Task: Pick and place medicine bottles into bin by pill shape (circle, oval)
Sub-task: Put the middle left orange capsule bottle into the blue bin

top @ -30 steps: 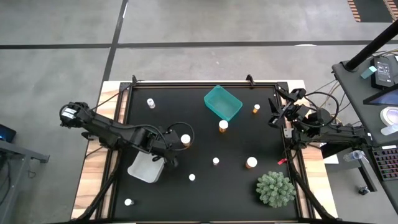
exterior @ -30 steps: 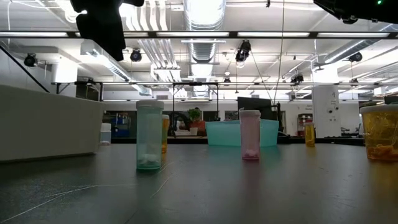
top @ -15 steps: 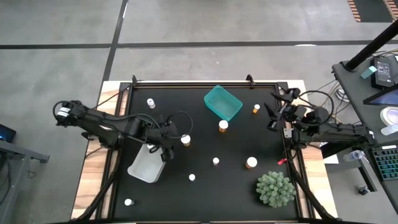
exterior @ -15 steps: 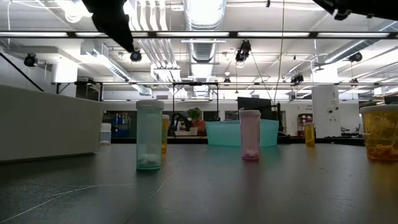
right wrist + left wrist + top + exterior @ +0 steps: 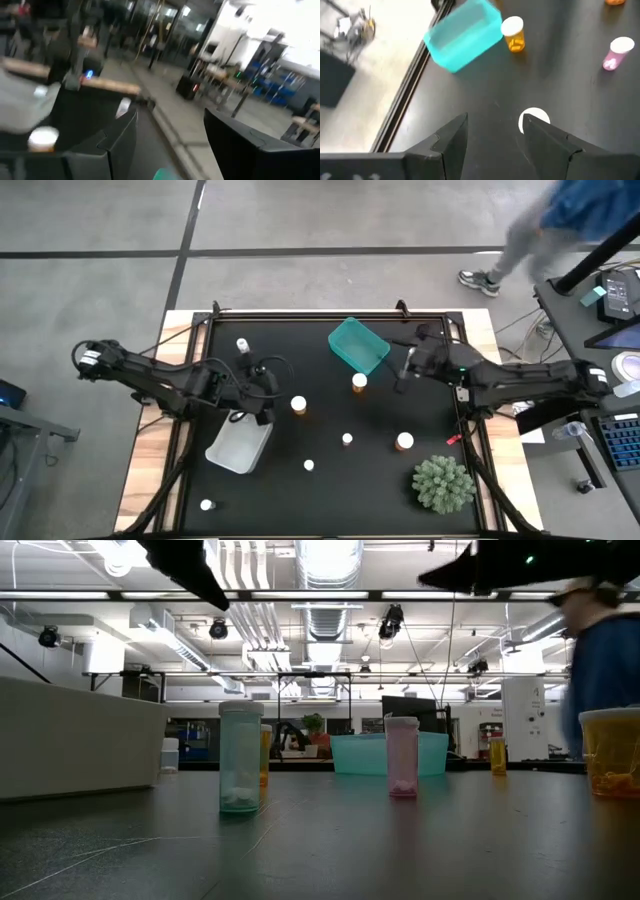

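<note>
Several pill bottles stand upright on the black table. An amber one with a white cap (image 5: 298,405) is just right of my left gripper (image 5: 267,402), which is open and empty; its cap (image 5: 534,120) shows beside one fingertip. Another amber bottle (image 5: 359,382) stands below the teal bin (image 5: 358,345). My right gripper (image 5: 403,374) is open and empty over the table, right of that bottle. More bottles stand further out: an amber one (image 5: 404,442) and small white ones (image 5: 347,439), (image 5: 309,465), (image 5: 243,345), (image 5: 207,505).
A white bin (image 5: 238,446) lies near my left gripper, toward the near edge. A green spiky plant (image 5: 443,484) stands at the near right corner. A person (image 5: 560,220) walks past the far right corner. A raised frame (image 5: 330,314) runs along the table's edges.
My right arm has swung from the table's right edge toward the left, out over the table near the teal bin. My left gripper has drawn back a little from the amber bottle toward the far edge. A person has walked in at the far right. No bottle has moved.
</note>
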`<state>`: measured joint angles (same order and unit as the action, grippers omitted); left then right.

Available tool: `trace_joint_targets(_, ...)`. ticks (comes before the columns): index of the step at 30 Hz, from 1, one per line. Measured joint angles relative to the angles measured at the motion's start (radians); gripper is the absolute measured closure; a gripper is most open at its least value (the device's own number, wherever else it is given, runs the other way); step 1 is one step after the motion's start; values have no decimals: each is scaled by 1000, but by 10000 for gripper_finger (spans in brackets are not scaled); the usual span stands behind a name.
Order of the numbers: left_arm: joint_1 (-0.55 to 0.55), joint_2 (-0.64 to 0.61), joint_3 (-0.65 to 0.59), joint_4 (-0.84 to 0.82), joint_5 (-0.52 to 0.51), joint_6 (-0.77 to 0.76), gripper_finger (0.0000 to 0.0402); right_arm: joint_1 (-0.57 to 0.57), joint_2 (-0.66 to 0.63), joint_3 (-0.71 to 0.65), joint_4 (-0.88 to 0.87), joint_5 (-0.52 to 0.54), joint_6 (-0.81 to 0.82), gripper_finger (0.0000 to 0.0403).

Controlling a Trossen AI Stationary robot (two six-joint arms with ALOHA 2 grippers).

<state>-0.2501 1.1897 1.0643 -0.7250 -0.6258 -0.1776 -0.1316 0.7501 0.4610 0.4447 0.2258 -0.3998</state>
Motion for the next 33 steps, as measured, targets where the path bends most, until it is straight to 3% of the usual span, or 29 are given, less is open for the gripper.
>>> trace_joint_targets(4,0,-66,-130,216,-1,157,228,5,84,66,-1,0,50,184)
trace_joint_targets(13,36,-272,-413,684,-2,480,228,50,311,263,-183,-53,173,184)
trace_joint_targets(26,177,-540,-659,1045,-71,686,228,108,683,628,-473,-51,220,184)
trace_joint_targets(33,187,-606,-701,1063,-72,713,228,108,860,837,-652,-52,257,184)
